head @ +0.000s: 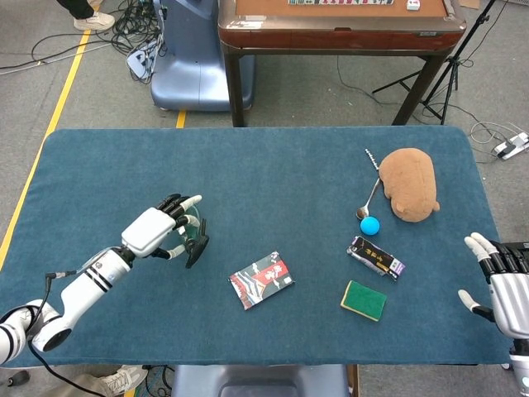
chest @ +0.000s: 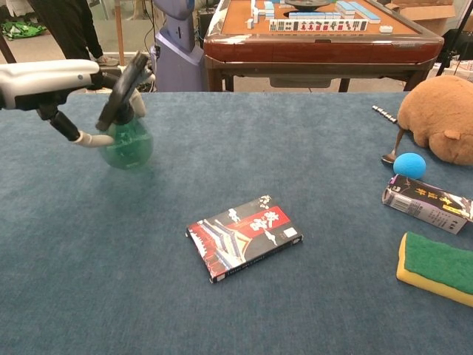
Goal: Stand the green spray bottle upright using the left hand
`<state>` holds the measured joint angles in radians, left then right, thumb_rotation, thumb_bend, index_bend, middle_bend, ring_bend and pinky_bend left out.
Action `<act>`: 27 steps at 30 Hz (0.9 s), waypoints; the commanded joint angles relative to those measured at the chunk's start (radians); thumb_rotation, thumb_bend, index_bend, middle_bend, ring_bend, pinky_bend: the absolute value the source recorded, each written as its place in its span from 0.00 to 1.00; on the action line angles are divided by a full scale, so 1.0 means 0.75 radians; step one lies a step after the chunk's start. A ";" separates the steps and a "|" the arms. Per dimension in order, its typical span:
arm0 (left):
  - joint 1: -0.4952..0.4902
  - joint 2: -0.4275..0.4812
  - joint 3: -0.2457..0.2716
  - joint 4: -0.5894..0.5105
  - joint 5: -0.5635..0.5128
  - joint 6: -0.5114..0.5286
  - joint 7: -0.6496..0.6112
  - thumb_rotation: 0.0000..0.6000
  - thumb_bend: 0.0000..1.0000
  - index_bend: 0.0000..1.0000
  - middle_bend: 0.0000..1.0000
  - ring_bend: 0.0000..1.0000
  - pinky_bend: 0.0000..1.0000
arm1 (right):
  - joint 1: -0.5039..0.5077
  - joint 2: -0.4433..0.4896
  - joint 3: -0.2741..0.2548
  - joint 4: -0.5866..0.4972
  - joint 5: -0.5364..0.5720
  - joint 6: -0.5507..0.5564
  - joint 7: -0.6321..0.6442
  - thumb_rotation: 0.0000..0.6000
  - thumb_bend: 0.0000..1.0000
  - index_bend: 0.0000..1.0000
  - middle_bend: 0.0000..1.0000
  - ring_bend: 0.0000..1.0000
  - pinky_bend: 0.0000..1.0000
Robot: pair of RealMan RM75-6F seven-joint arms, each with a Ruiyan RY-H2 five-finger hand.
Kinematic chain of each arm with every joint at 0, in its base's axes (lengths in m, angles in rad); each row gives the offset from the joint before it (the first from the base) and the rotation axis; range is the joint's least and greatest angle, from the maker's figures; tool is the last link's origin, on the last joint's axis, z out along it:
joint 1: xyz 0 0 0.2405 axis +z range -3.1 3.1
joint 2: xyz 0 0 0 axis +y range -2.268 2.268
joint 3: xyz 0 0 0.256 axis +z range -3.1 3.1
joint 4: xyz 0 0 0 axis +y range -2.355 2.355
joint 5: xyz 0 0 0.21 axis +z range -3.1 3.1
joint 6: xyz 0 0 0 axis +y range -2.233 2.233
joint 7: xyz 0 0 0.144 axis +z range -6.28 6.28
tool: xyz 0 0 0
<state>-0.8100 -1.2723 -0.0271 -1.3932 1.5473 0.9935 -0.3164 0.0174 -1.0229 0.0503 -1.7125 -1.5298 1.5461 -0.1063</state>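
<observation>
The left hand (chest: 52, 78) grips the green spray bottle (chest: 126, 140) at its neck, with the fingers (head: 183, 204) wrapped around the upper part just beneath the black trigger head (chest: 124, 78); a hold this high leaves the round base free to meet the desk (chest: 236, 318). In the chest view the bottle is still tilted, with the base on or just above the cloth and the head leaning toward the hand; whether the base is fully seated cannot be determined. The bottle is located well to the left of the card box (chest: 244, 237), which lies flat near the middle of the desk. The task appears close to completion: the remaining step is judged to be settling the base level and opening the fingers without tipping the bottle. The right hand (head: 500, 277) is at the desk edge, well to the right of the card box, fingers spread and empty, clear of the working area.
</observation>
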 commanded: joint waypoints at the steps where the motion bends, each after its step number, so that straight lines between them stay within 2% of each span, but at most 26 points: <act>1: -0.035 0.048 -0.071 -0.102 -0.109 -0.105 -0.165 1.00 0.36 0.47 0.00 0.00 0.00 | -0.001 -0.001 0.000 0.002 0.000 0.001 0.004 1.00 0.15 0.16 0.16 0.12 0.16; 10: -0.058 0.078 -0.166 -0.216 -0.361 -0.299 -0.342 1.00 0.36 0.46 0.00 0.00 0.00 | -0.010 -0.005 0.002 0.012 0.005 0.011 0.005 1.00 0.15 0.16 0.16 0.12 0.16; 18: -0.065 0.059 -0.236 -0.217 -0.536 -0.378 -0.345 1.00 0.36 0.45 0.00 0.00 0.00 | -0.011 -0.004 0.000 0.016 0.000 0.012 0.013 1.00 0.15 0.16 0.16 0.12 0.16; 27: -0.036 0.072 -0.280 -0.166 -0.580 -0.436 -0.410 1.00 0.36 0.41 0.00 0.00 0.00 | -0.020 -0.003 0.000 0.018 0.001 0.022 0.017 1.00 0.15 0.16 0.16 0.12 0.16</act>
<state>-0.8418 -1.2205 -0.2329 -1.5246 1.1129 0.6730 -0.6157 0.0025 -1.0249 0.0505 -1.6994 -1.5290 1.5623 -0.0935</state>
